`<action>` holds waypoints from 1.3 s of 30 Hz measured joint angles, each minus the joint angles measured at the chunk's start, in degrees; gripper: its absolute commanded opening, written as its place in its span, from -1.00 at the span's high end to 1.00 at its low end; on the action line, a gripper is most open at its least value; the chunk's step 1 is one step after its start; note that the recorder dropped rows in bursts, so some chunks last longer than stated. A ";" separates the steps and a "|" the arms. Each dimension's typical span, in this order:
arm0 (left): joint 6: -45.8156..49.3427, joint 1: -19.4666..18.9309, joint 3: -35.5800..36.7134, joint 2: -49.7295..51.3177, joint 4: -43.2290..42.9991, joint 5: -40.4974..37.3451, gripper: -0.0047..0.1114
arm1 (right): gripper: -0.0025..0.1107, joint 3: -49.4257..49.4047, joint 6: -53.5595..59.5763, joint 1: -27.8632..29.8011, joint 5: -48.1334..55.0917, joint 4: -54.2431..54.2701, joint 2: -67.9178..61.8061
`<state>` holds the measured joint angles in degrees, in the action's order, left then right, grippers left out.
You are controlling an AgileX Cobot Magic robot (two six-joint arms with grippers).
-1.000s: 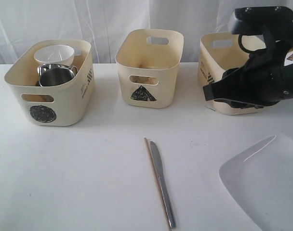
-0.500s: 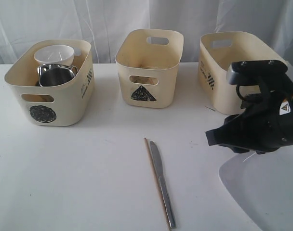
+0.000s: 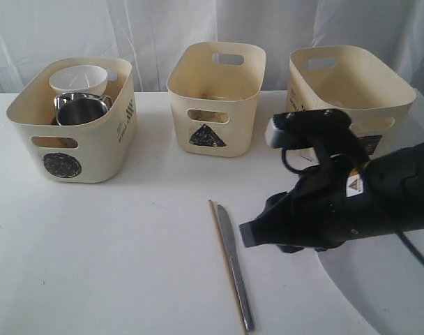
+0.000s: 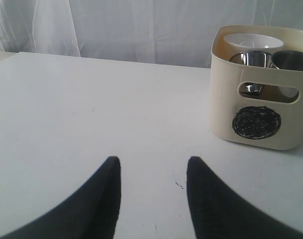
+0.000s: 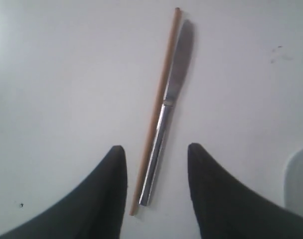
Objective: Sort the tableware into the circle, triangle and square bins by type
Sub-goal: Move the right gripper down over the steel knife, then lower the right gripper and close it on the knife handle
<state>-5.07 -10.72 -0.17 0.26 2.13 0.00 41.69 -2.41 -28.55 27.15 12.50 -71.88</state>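
Note:
A steel knife (image 3: pixel 234 262) and one wooden chopstick (image 3: pixel 224 262) lie side by side on the white table, in front of the triangle bin (image 3: pixel 215 98). My right gripper (image 3: pixel 250 236) hovers just right of them, open. In the right wrist view the knife (image 5: pixel 167 112) and the chopstick (image 5: pixel 156 109) have their near ends between my open fingers (image 5: pixel 116 169), untouched. The circle bin (image 3: pixel 72 139) holds a white bowl (image 3: pixel 78 78) and a steel mug (image 3: pixel 79 109). The square bin (image 3: pixel 351 87) stands at the right. My left gripper (image 4: pixel 152 164) is open over bare table, with the circle bin (image 4: pixel 261 89) ahead of it.
A large white square plate (image 3: pixel 383 296) lies at the front right, partly under my right arm, and its edge shows in the right wrist view (image 5: pixel 298 179). A white curtain hangs behind the bins.
My right arm has swung down from beside the square bin, leftward and toward the table's front, and now sits by the knife. The jaws have kept their width.

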 measured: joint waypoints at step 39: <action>0.00 0.00 0.00 0.00 0.00 0.00 0.11 | 0.28 17.16 -0.59 -8.03 10.09 -7.64 -30.85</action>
<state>-5.07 -10.72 -0.17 0.26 2.13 0.00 58.86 -3.00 -36.57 37.24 4.86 -102.73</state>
